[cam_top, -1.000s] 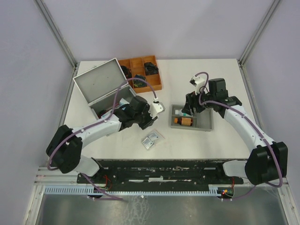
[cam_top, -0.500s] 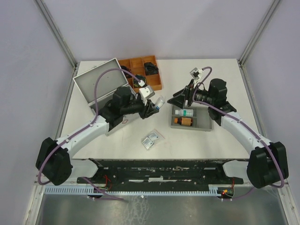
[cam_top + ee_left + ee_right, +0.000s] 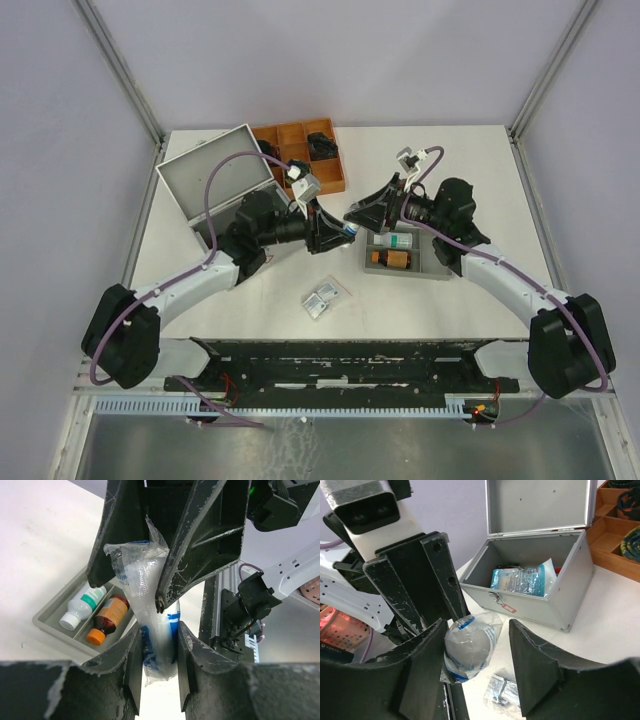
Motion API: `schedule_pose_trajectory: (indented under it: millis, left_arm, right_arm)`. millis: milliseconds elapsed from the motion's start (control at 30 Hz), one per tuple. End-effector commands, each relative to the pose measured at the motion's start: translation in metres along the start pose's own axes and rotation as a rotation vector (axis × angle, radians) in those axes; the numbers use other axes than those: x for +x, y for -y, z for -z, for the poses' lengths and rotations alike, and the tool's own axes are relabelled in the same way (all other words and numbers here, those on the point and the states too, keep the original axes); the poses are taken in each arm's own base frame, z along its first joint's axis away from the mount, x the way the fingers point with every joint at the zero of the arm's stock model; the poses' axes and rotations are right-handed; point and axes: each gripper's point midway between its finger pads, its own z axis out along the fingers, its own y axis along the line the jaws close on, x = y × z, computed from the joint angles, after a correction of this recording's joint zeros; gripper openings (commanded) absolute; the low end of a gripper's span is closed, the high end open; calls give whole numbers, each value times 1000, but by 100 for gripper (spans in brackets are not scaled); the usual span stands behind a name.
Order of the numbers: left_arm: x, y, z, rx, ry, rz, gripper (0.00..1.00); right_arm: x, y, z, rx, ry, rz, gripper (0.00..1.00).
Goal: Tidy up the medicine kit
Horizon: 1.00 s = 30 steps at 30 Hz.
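Note:
The medicine kit (image 3: 215,180) stands open at the back left, a silver box with its lid up. The right wrist view shows its front wall (image 3: 540,602) with a red mark and a blue-printed packet (image 3: 520,580) inside. My left gripper (image 3: 335,233) (image 3: 159,630) is shut on a clear plastic-wrapped bandage roll (image 3: 150,610) (image 3: 470,647) above mid-table. My right gripper (image 3: 357,216) (image 3: 476,627) is open around the roll's other end. One finger touches the wrap and a gap shows beside the other.
A shallow grey tray (image 3: 440,262) (image 3: 52,620) to the right holds a white bottle (image 3: 398,241) (image 3: 82,607) and a brown orange-capped bottle (image 3: 390,258) (image 3: 107,620). A wooden compartment tray (image 3: 300,155) sits behind the kit. Small foil packets (image 3: 322,298) (image 3: 502,692) lie on the table in front.
My left gripper carried the wrapped roll rightwards, away from the kit. My right gripper left the grey tray, swung left to meet it, and now straddles the roll with its jaws narrowing.

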Motion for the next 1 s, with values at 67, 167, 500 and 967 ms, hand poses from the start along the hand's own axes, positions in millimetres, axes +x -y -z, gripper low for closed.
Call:
schedule_pose_trajectory:
  millis: [67,167,500,967]
  left_arm:
    - [-19,9,-2,45,78,4,31]
    - [-21,7,1,33,87,-7,32]
    - [0,-25,20,-107,-9,-72,76]
    - [88,-49,57,-225,-424,-323,91]
  right_arm:
    - [-9,-29,-6,-132,-2,36,48]
    - [-6,-27,-5,-119,-27,39,39]
    - [-16,-4,15,24,-83,127,28]
    - [8,108,161,795,-696,203,28]
